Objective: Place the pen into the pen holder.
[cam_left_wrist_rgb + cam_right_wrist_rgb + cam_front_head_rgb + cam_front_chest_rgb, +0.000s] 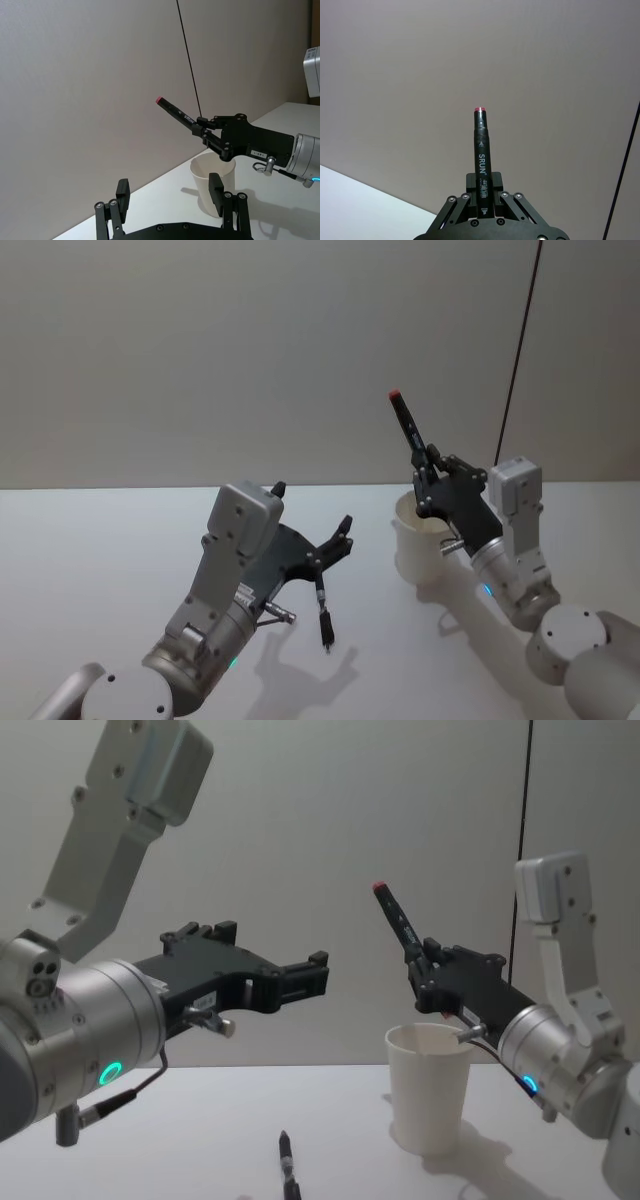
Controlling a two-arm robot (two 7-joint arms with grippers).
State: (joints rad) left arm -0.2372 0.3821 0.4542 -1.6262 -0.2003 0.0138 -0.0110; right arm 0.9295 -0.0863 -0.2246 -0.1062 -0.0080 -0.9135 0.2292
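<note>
The lower end of the pen is hidden between the fingers of the right end effector, so I cannot tell if its tip is above the paper cup or inside it. This end effector also covers part of the cup's rim. In the left wrist view one finger of the left end effector covers part of the cup wall. In the chest view the lower edge cuts the second pen on the worktop.
</note>
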